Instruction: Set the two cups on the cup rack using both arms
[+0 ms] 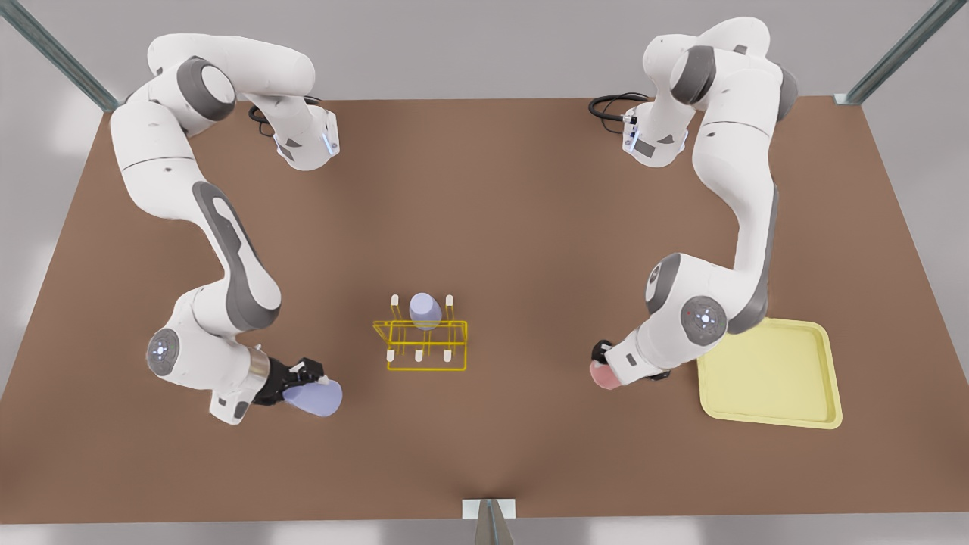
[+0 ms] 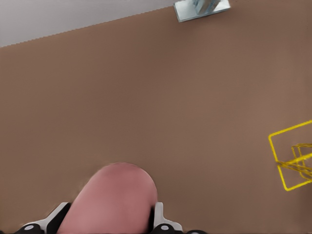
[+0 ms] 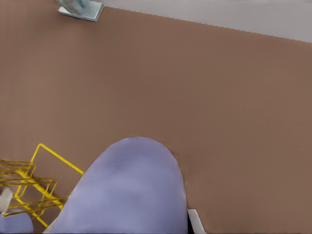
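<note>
1. Lavender cup (image 1: 316, 397) is seen at the front view's left, clamped between the fingers of the right gripper (image 1: 306, 376) and tipped on its side above the brown table (image 1: 515, 227). In the right wrist view the same cup (image 3: 129, 190) is shown close up, with one white fingertip (image 3: 195, 219) pressed against its side.
2. The cup rack (image 1: 421, 344) of yellow wire is placed near the middle of the table, well apart from both grippers. A second lavender cup (image 1: 425, 310) is set upside down on one of its back pegs.
3. The pink cup (image 1: 603, 374) is found to the front view's right of the rack, gripped by the left gripper (image 1: 606, 362). In the left wrist view the pink cup (image 2: 113, 200) is held between two light fingertips (image 2: 158, 217), with the rack (image 2: 292, 156) seen off to one side.
4. A pale-yellow tray (image 1: 771, 375) is laid flat at the front view's far right, just beside the left arm's wrist.
</note>
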Tool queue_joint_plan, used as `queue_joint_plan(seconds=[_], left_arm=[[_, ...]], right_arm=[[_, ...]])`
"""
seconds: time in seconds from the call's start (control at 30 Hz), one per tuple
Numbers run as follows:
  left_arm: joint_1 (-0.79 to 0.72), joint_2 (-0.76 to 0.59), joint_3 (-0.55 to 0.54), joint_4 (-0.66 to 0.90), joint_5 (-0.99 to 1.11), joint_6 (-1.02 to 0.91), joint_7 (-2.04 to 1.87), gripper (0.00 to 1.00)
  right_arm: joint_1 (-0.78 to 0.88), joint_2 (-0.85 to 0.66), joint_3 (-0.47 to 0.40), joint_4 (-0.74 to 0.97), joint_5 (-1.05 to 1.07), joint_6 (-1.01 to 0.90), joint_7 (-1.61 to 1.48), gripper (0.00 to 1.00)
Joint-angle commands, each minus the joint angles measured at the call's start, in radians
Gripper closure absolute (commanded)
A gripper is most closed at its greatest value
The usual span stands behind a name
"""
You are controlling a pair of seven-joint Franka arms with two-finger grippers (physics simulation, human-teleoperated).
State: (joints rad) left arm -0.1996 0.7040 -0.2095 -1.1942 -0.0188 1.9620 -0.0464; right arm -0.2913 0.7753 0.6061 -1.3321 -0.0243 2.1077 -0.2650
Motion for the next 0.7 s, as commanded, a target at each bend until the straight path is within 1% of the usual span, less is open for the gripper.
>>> queue_joint_plan(seconds=[0.0, 0.1, 0.13, 0.2, 0.23, 0.37, 0.43, 0.57, 0.6, 0.63, 0.67], left_arm=[[-0.029, 0.029, -0.057, 0.057, -0.016, -0.060, -0.782, 0.23], [-0.153, 0.147, -0.053, 0.222, -0.018, -0.057, -0.862, 0.22], [-0.202, 0.196, -0.053, 0.280, -0.030, 0.010, -0.898, 0.22], [-0.262, 0.248, -0.047, 0.315, -0.030, 0.135, -0.943, 0.22], [-0.267, 0.256, -0.048, 0.329, -0.030, 0.230, -0.994, 0.22], [-0.285, 0.278, -0.051, 0.329, -0.052, 0.288, -1.001, 0.22], [-0.328, 0.285, -0.051, 0.331, -0.052, 0.285, -1.023, 0.22], [-0.359, 0.316, -0.048, 0.337, -0.052, 0.287, -1.029, 0.21], [-0.360, 0.322, -0.047, 0.338, -0.052, 0.288, -1.030, 0.12], [-0.363, 0.322, -0.047, 0.338, -0.052, 0.288, -1.030, 0.00], [-0.365, 0.322, -0.047, 0.340, -0.052, 0.290, -1.030, 0.00]], right_arm=[[0.001, -0.013, 0.038, 0.001, -0.006, -0.046, 0.012, 0.21], [0.006, -0.017, 0.103, 0.001, -0.006, -0.061, 0.013, 0.21], [0.006, -0.017, 0.121, -0.001, -0.006, -0.069, 0.015, 0.20], [0.023, -0.016, 0.122, -0.002, -0.006, -0.080, 0.013, 0.19], [0.027, -0.016, 0.122, -0.004, -0.006, -0.103, 0.012, 0.19], [0.040, -0.014, 0.138, -0.007, -0.005, -0.175, 0.015, 0.19], [0.046, -0.011, 0.138, -0.013, -0.005, -0.184, 0.016, 0.19], [0.046, -0.007, 0.136, -0.019, -0.005, -0.213, 0.013, 0.19], [0.046, -0.005, 0.136, -0.019, -0.006, -0.215, 0.013, 0.19], [0.050, -0.004, 0.135, -0.019, -0.008, -0.215, 0.013, 0.19], [0.052, -0.001, 0.135, -0.021, -0.008, -0.215, 0.012, 0.19]])
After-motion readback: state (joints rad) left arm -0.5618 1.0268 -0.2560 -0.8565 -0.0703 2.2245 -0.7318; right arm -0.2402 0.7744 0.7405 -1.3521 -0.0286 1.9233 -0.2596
